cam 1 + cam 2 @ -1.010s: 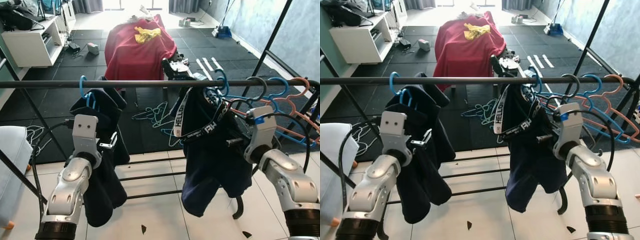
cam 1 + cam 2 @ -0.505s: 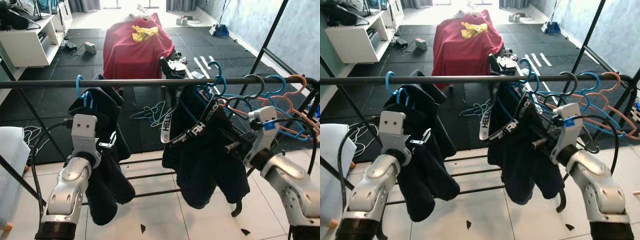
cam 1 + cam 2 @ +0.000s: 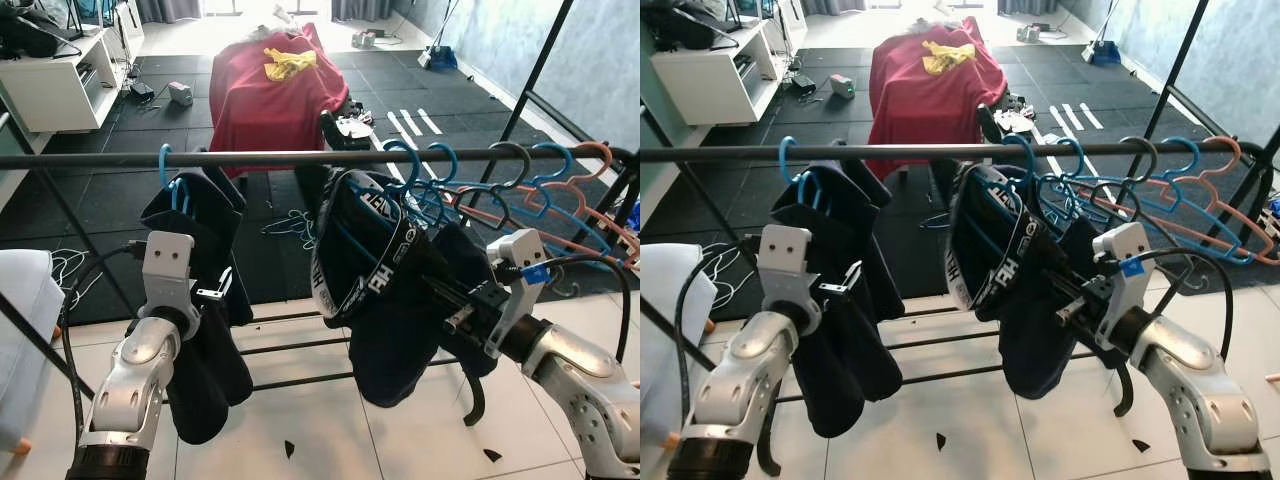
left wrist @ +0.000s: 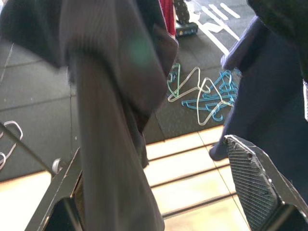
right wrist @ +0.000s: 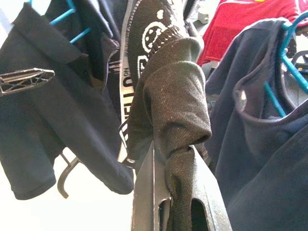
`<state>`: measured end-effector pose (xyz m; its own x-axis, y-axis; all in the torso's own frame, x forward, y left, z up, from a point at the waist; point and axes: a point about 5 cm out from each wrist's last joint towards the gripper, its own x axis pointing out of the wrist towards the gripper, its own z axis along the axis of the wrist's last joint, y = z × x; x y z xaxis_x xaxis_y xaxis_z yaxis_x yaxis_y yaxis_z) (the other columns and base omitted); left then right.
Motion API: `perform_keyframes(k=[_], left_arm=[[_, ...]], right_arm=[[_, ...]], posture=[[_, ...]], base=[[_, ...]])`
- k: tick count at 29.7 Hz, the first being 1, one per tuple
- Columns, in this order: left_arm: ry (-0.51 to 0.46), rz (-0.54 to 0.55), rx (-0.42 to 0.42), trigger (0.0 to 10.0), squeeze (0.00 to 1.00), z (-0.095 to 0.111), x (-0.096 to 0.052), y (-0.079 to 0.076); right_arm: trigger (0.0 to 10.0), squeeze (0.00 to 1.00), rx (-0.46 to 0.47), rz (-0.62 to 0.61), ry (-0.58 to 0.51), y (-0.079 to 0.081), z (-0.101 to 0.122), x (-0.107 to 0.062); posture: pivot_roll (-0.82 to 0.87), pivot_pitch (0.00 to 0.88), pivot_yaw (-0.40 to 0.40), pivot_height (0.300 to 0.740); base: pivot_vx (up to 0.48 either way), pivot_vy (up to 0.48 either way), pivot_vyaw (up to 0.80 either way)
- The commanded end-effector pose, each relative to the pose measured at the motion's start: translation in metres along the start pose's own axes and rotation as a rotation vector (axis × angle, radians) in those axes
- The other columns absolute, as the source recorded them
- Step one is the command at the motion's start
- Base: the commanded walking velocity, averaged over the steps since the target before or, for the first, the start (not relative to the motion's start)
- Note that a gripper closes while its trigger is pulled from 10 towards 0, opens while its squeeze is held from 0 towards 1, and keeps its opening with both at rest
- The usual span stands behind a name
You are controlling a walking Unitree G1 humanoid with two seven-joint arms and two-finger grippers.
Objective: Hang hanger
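Observation:
A dark rail [image 3: 250, 160] crosses the view. The blue hanger [image 3: 400, 155] hooked on it near the middle carries a navy garment [image 3: 390, 320] with a white-lettered band. My right gripper [image 3: 445, 300] reaches in from the right and is shut on a fold of that garment [image 5: 173, 110], which is drawn sideways. On a second blue hanger [image 3: 165, 170] further left hangs a dark garment [image 3: 205, 300]. My left gripper [image 4: 154, 192] is open right beside this cloth, its fingers [image 4: 255, 178] wide apart.
Several empty blue, grey and orange hangers [image 3: 540, 185] crowd the rail's right end. Lower rack bars [image 3: 290, 350] run across at knee height. Loose hangers [image 3: 290, 225] lie on the black mat beyond, near a red-draped table [image 3: 275, 95] and a white shelf [image 3: 55, 85].
My right gripper has pulled the navy garment leftward; its hanger hook has slid left along the rail, away from the empty hangers. The left arm has barely moved.

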<state>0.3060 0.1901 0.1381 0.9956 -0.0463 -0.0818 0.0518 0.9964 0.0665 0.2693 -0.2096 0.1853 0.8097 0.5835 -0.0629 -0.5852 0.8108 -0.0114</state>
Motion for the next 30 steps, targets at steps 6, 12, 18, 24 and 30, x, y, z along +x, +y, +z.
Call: perform_keyframes(k=[6,12,18,24,30], left_arm=[[0.020,-0.005,0.047,10.0,0.00,-0.003,-0.001,0.019],[-0.003,-0.015,0.069,10.0,0.00,0.004,0.002,0.032],[-0.086,-0.294,0.047,10.0,0.00,0.037,0.000,0.048],[-0.178,-0.728,-0.067,10.0,0.00,0.067,-0.026,0.031],[-0.324,-1.094,-0.124,10.0,0.00,0.102,-0.053,0.021]], right_arm=[[0.0,0.00,-0.034,0.083,0.057,0.005,0.001,-0.015],[0.0,0.00,-0.051,0.079,0.068,0.000,0.003,-0.020],[0.0,0.00,-0.070,0.157,0.083,-0.006,0.018,-0.034],[0.0,0.00,-0.040,0.435,0.228,0.015,0.015,-0.050],[0.0,0.00,-0.004,0.629,0.312,0.026,0.017,-0.058]], posture=[[-0.07,0.094,-0.023,0.740],[-0.07,0.095,-0.025,0.740],[-0.06,0.088,-0.025,0.740],[-0.07,0.077,-0.030,0.740],[-0.06,0.064,-0.038,0.740]], base=[[-0.333,0.000,0.00],[-0.369,0.000,0.00],[-0.381,0.000,0.00],[-0.234,0.000,0.00],[0.000,0.000,0.00]])
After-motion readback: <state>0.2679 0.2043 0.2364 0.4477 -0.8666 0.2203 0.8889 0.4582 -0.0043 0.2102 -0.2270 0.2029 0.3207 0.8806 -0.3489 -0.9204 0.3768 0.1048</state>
